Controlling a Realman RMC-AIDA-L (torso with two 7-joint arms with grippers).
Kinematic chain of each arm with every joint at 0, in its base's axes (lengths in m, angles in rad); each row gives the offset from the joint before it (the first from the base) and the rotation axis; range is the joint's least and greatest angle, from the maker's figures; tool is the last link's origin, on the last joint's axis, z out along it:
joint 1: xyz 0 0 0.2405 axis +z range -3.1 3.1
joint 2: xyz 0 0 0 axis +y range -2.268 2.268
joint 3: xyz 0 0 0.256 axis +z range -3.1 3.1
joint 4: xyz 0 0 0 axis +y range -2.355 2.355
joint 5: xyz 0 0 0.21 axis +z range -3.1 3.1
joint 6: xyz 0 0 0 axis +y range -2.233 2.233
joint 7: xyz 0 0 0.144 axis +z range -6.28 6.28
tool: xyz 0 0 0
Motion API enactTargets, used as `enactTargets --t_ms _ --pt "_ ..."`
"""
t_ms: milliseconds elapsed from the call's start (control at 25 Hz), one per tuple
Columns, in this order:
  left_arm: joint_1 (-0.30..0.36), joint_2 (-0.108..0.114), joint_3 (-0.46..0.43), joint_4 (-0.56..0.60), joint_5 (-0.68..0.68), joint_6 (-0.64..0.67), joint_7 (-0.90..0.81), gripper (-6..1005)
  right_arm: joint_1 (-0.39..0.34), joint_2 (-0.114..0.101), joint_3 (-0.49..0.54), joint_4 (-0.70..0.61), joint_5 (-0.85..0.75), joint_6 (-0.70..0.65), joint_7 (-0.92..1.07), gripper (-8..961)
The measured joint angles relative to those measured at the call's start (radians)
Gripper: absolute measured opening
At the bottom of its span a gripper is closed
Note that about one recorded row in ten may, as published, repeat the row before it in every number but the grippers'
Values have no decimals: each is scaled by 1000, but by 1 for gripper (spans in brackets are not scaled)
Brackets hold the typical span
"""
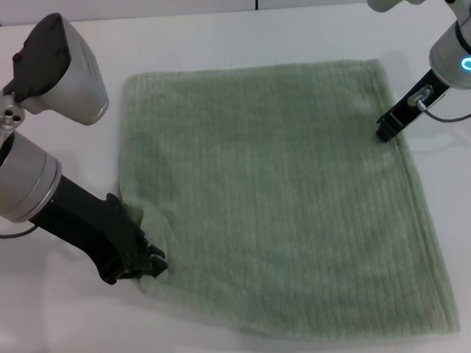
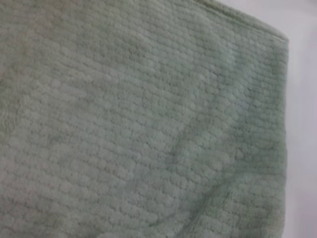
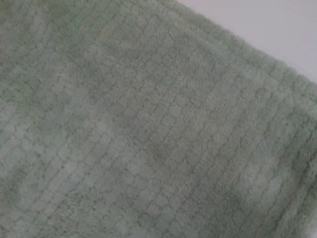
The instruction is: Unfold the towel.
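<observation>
towel point(image 1: 279, 197) lies spread nearly flat on the white tabletop point(image 1: 60, 340), w/ only the near-left corner bunched up. left tool point(image 1: 144, 263) sits at that corner, closed on a fold of the cloth. right tool point(image 1: 386, 128) is at the far-right edge, touching or just over it; can't tell if it's open or closed. risk: if the left tool lifts w/o letting go, it'd drag the corner back over and re-crease the towel.
</observation>
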Motion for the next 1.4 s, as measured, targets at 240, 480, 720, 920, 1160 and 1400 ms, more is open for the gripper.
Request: enactTargets --t_ms 240,480,720,920,1160,1400 --pt "-5 0 -13 8 -2 -16 -1 87 0 2 3 5 0 8 -7 2" --pt "13 0 -25 72 -2 -36 -1 183 0 5 1 12 0 12 -7 2" --pt "24 1 -38 95 -5 -53 21 511 2 6 4 20 0 12 -8 2" --pt "42 -2 -71 101 -68 -145 63 525 3 7 6 20 0 13 -8 2" --pt "76 -2 -73 43 -206 -363 123 525 16 6 2 4 0 13 -1 1" --pt "64 1 -105 -205 -467 -677 291 526 12 10 3 -120 -30 -6 34 1"
